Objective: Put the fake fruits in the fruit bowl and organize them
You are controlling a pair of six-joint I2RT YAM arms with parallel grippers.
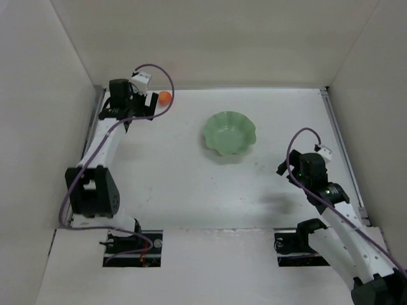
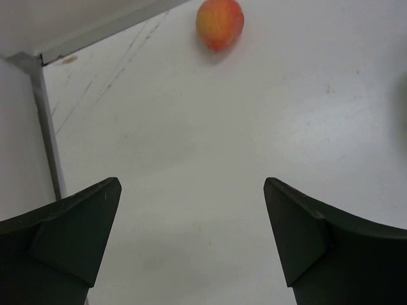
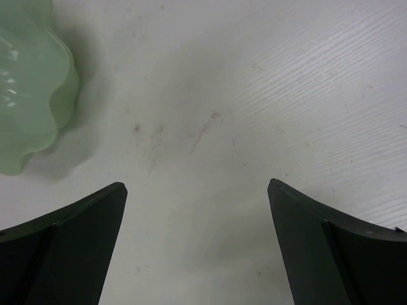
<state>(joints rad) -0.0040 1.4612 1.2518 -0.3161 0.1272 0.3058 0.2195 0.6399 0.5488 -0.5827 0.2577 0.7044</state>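
Note:
A small orange-red fake fruit lies on the white table near the back wall. In the left wrist view the fruit sits well ahead of my fingers. My left gripper is just left of it, open and empty. The pale green scalloped fruit bowl stands empty in the middle of the table. Its rim shows at the upper left of the right wrist view. My right gripper is open and empty, to the right of the bowl and a little nearer.
White walls enclose the table at the back, left and right. A metal rail runs along the left edge, close to my left gripper. Another rail runs along the right edge.

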